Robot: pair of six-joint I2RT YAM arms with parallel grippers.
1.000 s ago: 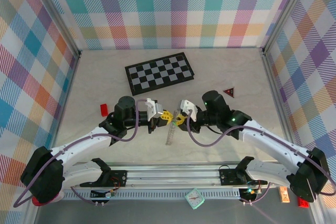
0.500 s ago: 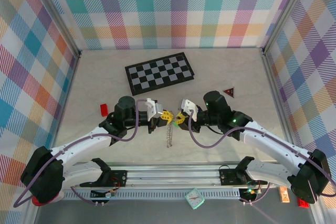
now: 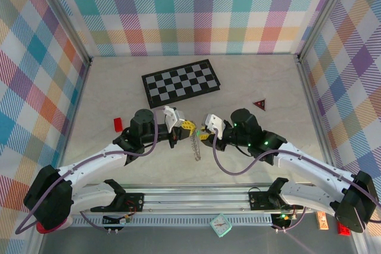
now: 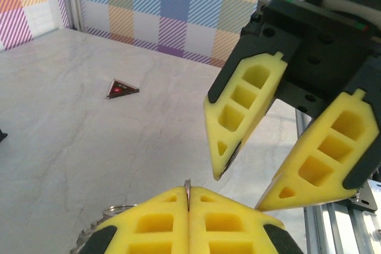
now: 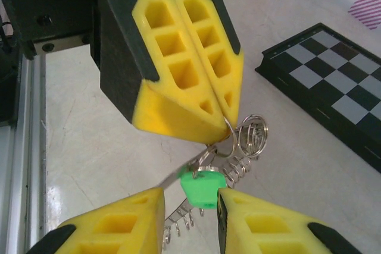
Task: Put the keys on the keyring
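Observation:
My left gripper (image 3: 186,127) is shut on the thin silver keyring (image 5: 250,138), and a sliver of the wire (image 4: 187,185) pokes out between its yellow fingertips. A coil of silver wire (image 3: 195,147) hangs from the ring above the table. A green-headed key (image 5: 202,187) hangs at the ring just below the left gripper's fingers (image 5: 184,75). My right gripper (image 5: 190,197) is open around that green head. The head touches the right finger, with a gap on the other side. The two grippers face each other tip to tip at the table's middle front.
A black-and-white chessboard (image 3: 180,82) lies at the back centre. A dark red triangle (image 3: 259,104) sits to the right, and a small red block (image 3: 118,124) to the left. The metal rail (image 3: 196,197) runs along the near edge.
The right gripper's jaws have spread a little around the green key. The hanging coil of silver wire has swung slightly to the right. The left gripper stays shut on the ring.

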